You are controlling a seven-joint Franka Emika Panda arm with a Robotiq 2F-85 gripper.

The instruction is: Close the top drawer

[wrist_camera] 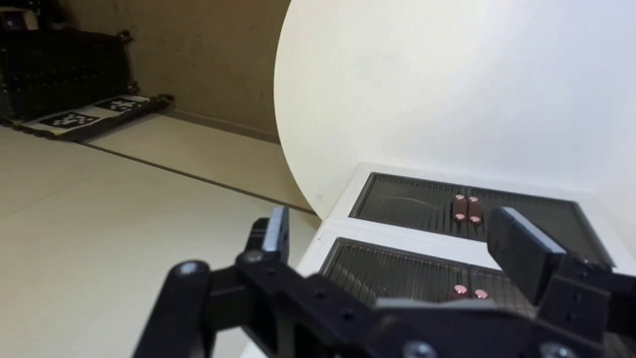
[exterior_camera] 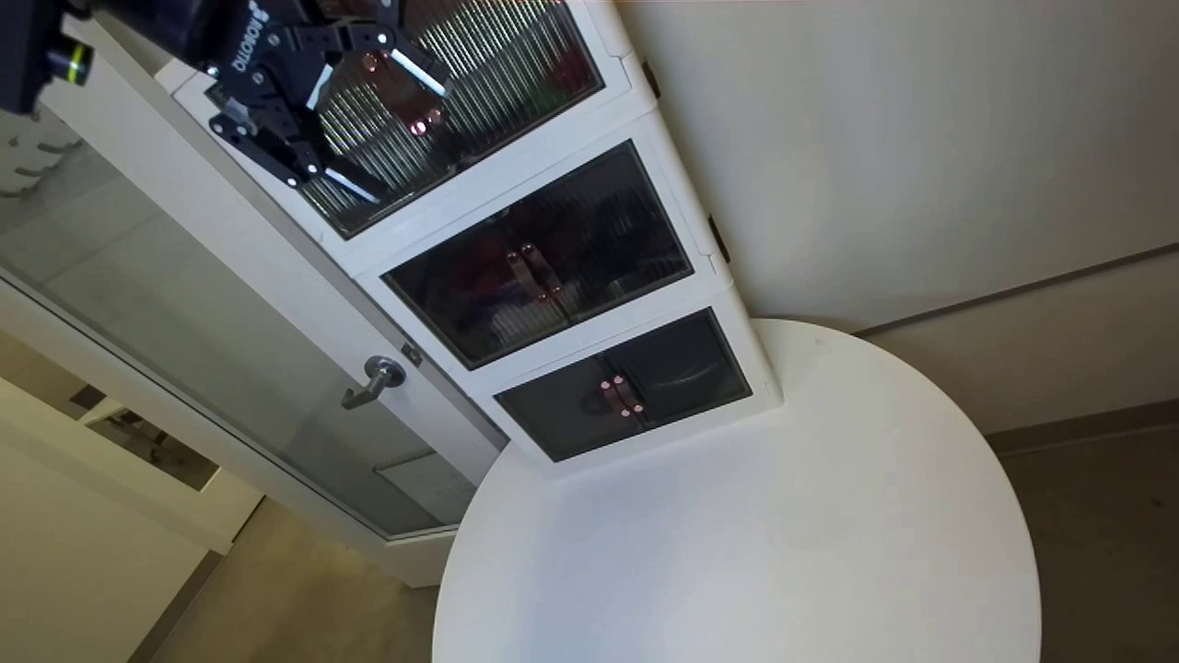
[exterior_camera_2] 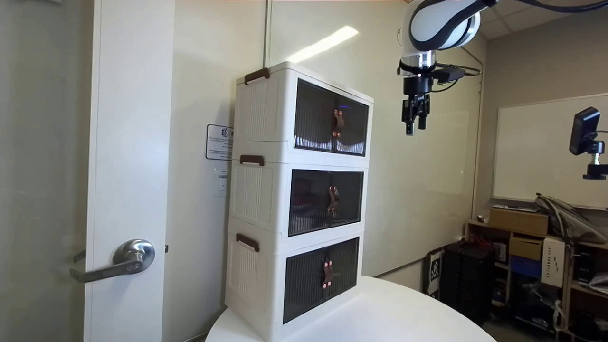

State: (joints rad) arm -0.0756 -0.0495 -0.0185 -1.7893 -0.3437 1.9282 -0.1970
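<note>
The top drawer (exterior_camera: 525, 78) is the highest box of a white three-tier unit. It has a clear ribbed front with reddish and green items behind it and brown handles at its centre. In an exterior view its front (exterior_camera_2: 314, 114) looks dark, with both panels level with the white frame. The wrist view does not clearly show it. My gripper (exterior_camera: 407, 145) overlaps the top drawer in an exterior view. In another exterior view the gripper (exterior_camera_2: 415, 129) hangs apart from the unit, to its right at the top drawer's height. In the wrist view the gripper (wrist_camera: 392, 214) is open and empty.
The middle drawer (exterior_camera: 589, 230) and bottom drawer (exterior_camera: 682, 368) sit below, with dark fronts and brown handles. The unit stands on a round white table (exterior_camera: 755, 534). A door with a lever handle (exterior_camera_2: 114, 266) is beside it. A wall (exterior_camera: 903, 138) runs on the unit's other side.
</note>
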